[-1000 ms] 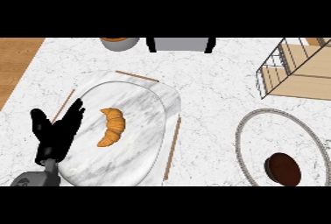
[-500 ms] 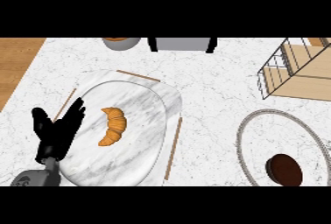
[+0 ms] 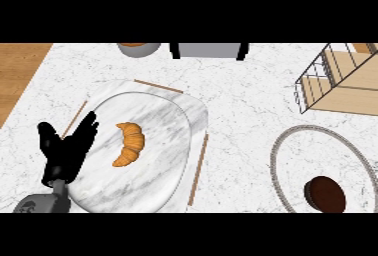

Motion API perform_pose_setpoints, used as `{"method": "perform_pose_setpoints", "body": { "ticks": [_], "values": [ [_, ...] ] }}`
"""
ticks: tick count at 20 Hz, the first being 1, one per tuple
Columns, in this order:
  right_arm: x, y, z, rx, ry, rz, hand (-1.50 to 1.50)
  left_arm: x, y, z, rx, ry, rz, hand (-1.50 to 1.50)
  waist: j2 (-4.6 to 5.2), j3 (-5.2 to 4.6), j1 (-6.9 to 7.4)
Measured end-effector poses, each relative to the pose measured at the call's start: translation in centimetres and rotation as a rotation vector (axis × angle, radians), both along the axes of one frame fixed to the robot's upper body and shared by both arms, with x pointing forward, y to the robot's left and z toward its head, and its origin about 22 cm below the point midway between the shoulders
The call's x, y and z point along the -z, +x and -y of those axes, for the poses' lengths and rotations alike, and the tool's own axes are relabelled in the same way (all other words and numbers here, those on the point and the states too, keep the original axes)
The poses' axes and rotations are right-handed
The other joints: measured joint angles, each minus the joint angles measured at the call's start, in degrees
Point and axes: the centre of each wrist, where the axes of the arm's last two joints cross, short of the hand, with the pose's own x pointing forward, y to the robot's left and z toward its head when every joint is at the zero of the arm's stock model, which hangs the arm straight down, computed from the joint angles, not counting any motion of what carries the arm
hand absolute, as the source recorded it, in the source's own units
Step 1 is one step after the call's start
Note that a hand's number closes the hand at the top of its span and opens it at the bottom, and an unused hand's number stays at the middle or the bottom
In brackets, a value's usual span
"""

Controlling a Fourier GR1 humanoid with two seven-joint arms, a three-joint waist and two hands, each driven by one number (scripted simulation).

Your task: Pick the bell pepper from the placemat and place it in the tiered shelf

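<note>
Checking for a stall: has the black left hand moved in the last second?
No. The black left hand stays at the oval marble placemat's left edge.

Checked everywhere, found no readable text. No labels, brands, numbers or signs showed up on anything.

The robot hand (image 3: 65, 152) seems barely to have shifted.

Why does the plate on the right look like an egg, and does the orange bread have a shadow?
In the head view the plate looks taller than wide only because the view stretches it; it is round. Also in the head view, the light is even: the croissant throws no shadow I can see on the placemat.
</note>
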Motion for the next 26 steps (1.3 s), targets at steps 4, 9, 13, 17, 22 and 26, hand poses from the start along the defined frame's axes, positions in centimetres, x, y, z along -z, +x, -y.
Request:
{"method": "perform_pose_setpoints", "body": {
  "ticks": [4, 9, 13, 17, 22, 26],
  "values": [
    [0.5, 0.7, 0.4, -0.02, 0.011, 0.026, 1.5, -0.2, 0.0, 0.0, 0.001, 0.002, 0.001, 0.0, 0.07, -0.03, 0.11],
    [1.5, 1.3, 0.6, -0.052, 0.024, 0.038, 1.5, 0.0, -0.2, -0.2, -0.002, 0.005, 0.004, 0.0, -0.06, 0.01, -0.18],
    [0.9, 1.3, 0.6, -0.056, -0.026, 0.02, 1.5, 0.1, -0.1, -0.3, -0.007, 0.002, 0.003, 0.0, -0.05, 0.05, -0.17],
    [0.8, 1.4, 0.9, -0.024, 0.068, 0.052, -1.5, 0.1, -0.3, -0.4, -0.009, -0.001, 0.006, 0.0, -0.14, 0.06, -0.34],
    [0.8, 1.4, 1.4, 0.011, 0.246, 0.104, -1.5, 0.0, -0.3, -0.8, -0.006, 0.001, 0.004, 0.0, -0.09, 0.0, -0.41],
    [0.6, 1.5, 1.5, 0.006, 0.394, 0.143, -1.5, 0.0, -0.3, -0.8, -0.003, 0.0, 0.004, 0.0, -0.05, 0.01, -0.36]
  ]
}}
